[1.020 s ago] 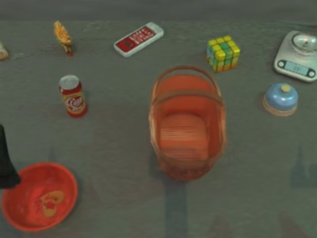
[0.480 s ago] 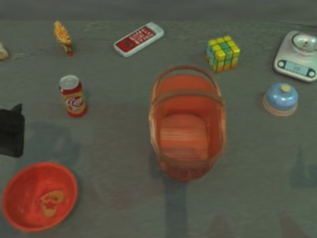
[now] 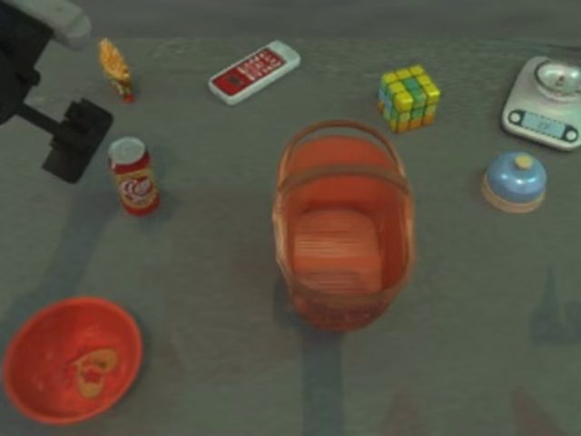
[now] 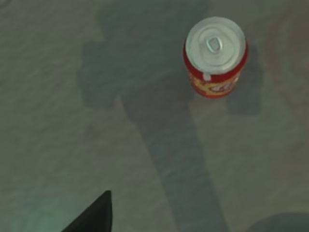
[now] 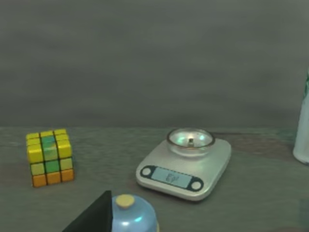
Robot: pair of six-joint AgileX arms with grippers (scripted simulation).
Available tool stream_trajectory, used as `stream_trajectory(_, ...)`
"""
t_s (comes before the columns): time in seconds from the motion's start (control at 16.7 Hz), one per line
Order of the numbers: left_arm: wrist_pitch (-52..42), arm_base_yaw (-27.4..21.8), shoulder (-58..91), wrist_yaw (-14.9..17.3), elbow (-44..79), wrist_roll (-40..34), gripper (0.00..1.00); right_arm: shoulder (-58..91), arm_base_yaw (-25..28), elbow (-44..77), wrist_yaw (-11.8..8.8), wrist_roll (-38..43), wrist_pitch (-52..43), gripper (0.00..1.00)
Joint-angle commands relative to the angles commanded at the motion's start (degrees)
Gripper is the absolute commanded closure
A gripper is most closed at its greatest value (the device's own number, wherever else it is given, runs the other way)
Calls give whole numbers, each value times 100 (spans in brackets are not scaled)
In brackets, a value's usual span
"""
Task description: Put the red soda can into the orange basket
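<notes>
- the small red cylindrical soda can (image 3: 133,175) with its silver top and cream swirl logo stands upright on the grey worktop (image 3: 209,272), untouched, so no part of the carrying is done yet.
- the left gripper (image 3: 73,141) hangs just beside the can, on the side away from the basket and a little toward the far edge; it holds nothing.
- whether its fingers are apart or together i cannot tell: the top view shows only a dark block, and the left wrist view catches a single dark fingertip (image 4: 96,217) at the frame edge.
- in the left wrist view the can sits ahead of the fingers, off centre, not between them.
- the large oval orange woven basket (image 3: 342,227) with its arched hoop handle stands well apart from the fingers, beyond the can; its slatted bottom holds nothing.
- the right gripper is not visible from above; its arm looks parked, its wrist camera facing the scale and cube.
- left to do, as i judge it: line up on the can, close on it, lift, carry it across and release inside the basket.
</notes>
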Motion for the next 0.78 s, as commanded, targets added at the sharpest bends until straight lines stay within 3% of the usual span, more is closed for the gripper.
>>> stream_trajectory(0.42,-1852,-179,3491,-112,3190,927,0,0,0,0,0,0,0,0)
stream_trajectory(0.78,-2551,-218,4914,-184,4518,1287,0,0,0,0,0,0,0,0)
